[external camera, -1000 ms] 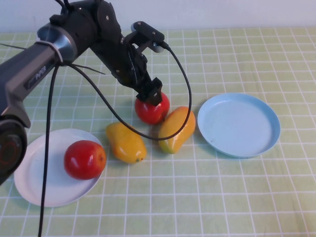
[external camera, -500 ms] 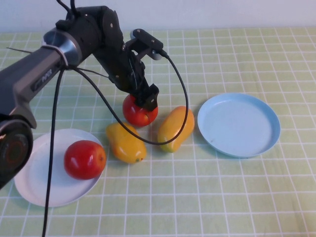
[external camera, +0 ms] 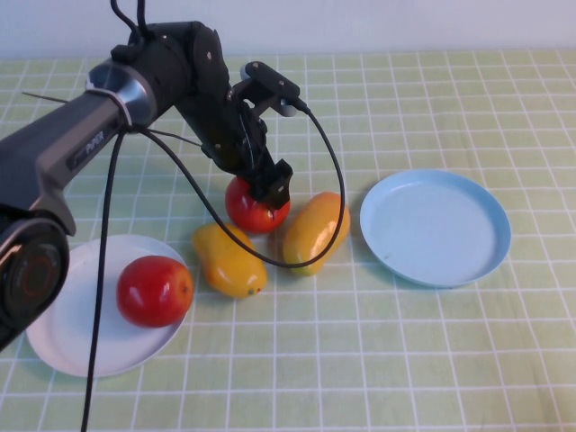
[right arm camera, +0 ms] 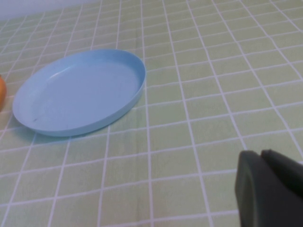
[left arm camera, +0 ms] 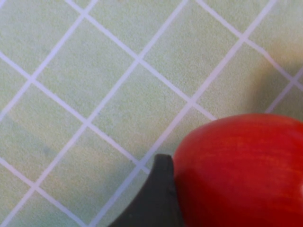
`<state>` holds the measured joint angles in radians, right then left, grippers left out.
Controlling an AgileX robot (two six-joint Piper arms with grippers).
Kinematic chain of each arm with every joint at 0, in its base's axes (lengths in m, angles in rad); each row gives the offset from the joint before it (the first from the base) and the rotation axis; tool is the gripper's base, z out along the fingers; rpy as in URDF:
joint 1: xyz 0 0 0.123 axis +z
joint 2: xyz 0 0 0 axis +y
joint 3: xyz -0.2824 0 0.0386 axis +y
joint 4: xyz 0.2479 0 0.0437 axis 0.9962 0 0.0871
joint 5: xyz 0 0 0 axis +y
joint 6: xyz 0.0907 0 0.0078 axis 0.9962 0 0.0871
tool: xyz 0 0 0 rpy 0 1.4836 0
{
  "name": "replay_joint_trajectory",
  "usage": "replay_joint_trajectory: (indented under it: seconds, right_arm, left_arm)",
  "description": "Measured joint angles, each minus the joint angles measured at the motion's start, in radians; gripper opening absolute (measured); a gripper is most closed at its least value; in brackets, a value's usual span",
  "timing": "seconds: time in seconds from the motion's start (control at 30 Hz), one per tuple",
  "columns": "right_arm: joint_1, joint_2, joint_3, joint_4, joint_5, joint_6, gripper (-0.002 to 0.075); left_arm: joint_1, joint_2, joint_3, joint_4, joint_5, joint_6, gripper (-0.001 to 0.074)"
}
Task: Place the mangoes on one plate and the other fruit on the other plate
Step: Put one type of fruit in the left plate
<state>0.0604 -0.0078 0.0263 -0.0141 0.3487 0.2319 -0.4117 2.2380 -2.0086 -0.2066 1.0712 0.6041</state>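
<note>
I have the left gripper (external camera: pixel 267 193) down on the apple (external camera: pixel 256 206) in the middle of the cloth (external camera: pixel 432 360), its jaws spread wide around the fruit, just starting to close. That apple sits just beside the right mango (external camera: pixel 313 233), close enough that I cannot tell if they touch, and near the left mango (external camera: pixel 229 260). A second apple (external camera: pixel 154 290) lies on the white plate (external camera: pixel 63 328) at the near left, leaving bare rim on its left side. The blue plate (external camera: pixel 436 227) is at the right, apart from the mangoes, with nothing on it. Open cloth runs along the near edge and the far right.

My left wrist camera shows only the red apple (left arm camera: pixel 241 170) pressed against one dark finger (left arm camera: pixel 151 198), over bare checked cloth; the other finger is outside that picture. My right wrist camera shows the right gripper (right arm camera: pixel 267 187) closed, hovering over cloth near the blue plate (right arm camera: pixel 80 92); the high camera does not catch that gripper.
</note>
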Motion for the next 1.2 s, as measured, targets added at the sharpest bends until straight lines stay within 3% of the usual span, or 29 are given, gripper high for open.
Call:
replay_joint_trajectory:
  seconds: [0.17, 0.33, 0.73, 1.03, 1.2]
  right_arm:
    - [0.0, 0.0, 0.0, 0.0, 0.0, 0.0, -0.0016]
    - [0.0, 0.0, 0.0, 0.0, 0.0, 0.0, -0.0017]
    - [0.0, 0.0, 0.0, 0.0, 0.0, 0.0, -0.0017]
    - [0.0, 0.0, 0.0, 0.0, 0.0, 0.0, -0.0016]
    - [0.0, 0.0, 0.0, 0.0, 0.0, 0.0, -0.0016]
  left_arm:
    - [0.0, 0.0, 0.0, 0.0, 0.002, 0.0, 0.0628]
    - [0.0, 0.0, 0.0, 0.0, 0.006, -0.001, 0.0575]
    - [-0.002, -0.031, 0.0, 0.01, 0.032, -0.002, 0.0575]
    - [0.001, -0.314, 0.017, 0.082, 0.124, -0.031, 0.0574]
    - [0.001, -0.53, 0.178, 0.166, 0.131, -0.052, 0.0574]
